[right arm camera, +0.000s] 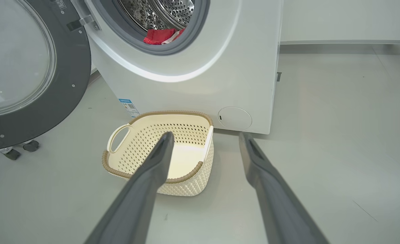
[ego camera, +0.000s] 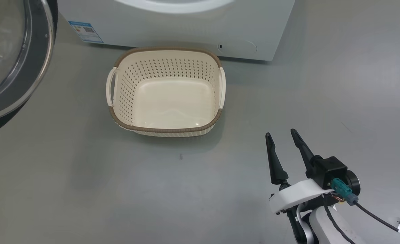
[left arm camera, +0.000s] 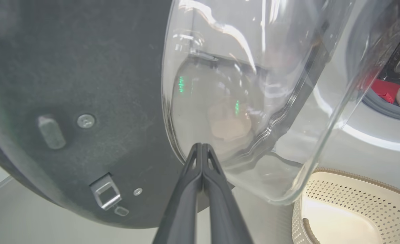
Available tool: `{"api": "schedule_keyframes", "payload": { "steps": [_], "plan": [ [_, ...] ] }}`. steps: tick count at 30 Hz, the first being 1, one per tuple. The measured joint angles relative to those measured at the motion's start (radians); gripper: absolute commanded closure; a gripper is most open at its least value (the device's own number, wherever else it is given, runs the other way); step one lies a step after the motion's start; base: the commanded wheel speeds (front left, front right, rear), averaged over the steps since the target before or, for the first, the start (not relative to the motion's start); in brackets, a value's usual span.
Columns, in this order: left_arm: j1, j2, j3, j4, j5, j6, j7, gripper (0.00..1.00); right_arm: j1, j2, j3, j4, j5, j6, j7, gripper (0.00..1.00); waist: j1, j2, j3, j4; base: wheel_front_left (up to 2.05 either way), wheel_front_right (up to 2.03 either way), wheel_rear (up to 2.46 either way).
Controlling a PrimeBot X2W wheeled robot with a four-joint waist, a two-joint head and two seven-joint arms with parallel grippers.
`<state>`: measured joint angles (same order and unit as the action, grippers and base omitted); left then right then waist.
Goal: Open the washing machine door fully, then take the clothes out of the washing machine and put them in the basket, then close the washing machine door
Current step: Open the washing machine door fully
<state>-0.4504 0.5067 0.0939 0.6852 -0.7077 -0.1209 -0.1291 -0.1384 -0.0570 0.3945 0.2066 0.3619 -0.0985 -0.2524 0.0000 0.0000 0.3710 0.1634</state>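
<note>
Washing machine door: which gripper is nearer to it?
Left. The left gripper, shut, is right at the glass of the washing machine door; the right gripper, open, hangs to the right of the basket, well clear of the door.

Clothes [right arm camera: 159, 36] largely out of sight within drum [right arm camera: 174, 7]

My head camera looks steeply down on the basket [ego camera: 167, 130], my left wrist camera sits close against the washing machine door [left arm camera: 84, 67], and my right wrist camera faces the washing machine [right arm camera: 220, 78] from farther back, all sharing basket and door.
</note>
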Motion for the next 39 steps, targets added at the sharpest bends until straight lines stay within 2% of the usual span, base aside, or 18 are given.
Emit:
{"api": "schedule_keyframes", "payload": {
  "steps": [8, 12, 15, 26, 39],
  "plan": [
    [0.037, -0.050, -0.113, -0.038, 0.041, 0.000, -0.029, 1.00, 0.006, 0.000, -0.051, -0.005, 0.033, 0.005, 0.000, 0.00, 0.0000, 0.0000, -0.088, 0.002, 0.00, 0.00, 0.00],
    [0.090, -0.075, -0.167, -0.058, 0.051, 0.000, -0.035, 1.00, 0.030, 0.002, -0.101, -0.045, 0.123, 0.010, -0.001, 0.00, 0.0000, 0.0000, -0.139, -0.002, 0.00, 0.00, 0.00],
    [0.126, -0.094, -0.194, -0.072, 0.051, 0.000, -0.041, 1.00, 0.056, 0.003, -0.124, -0.047, 0.131, 0.019, -0.001, 0.00, 0.0000, 0.0000, -0.179, -0.007, 0.00, 0.00, 0.00],
    [0.250, -0.140, -0.231, -0.121, 0.064, 0.000, -0.068, 1.00, 0.154, 0.007, -0.170, -0.051, 0.131, 0.056, -0.001, 0.00, -0.0001, 0.0000, -0.311, -0.032, 0.00, 0.00, 0.00],
    [0.341, -0.203, -0.245, -0.250, 0.075, 0.000, -0.102, 1.00, 0.193, 0.001, -0.198, -0.136, 0.125, 0.067, -0.001, 0.00, -0.0001, 0.0000, -0.376, -0.095, 0.00, 0.00, 0.00]
  ]
}}
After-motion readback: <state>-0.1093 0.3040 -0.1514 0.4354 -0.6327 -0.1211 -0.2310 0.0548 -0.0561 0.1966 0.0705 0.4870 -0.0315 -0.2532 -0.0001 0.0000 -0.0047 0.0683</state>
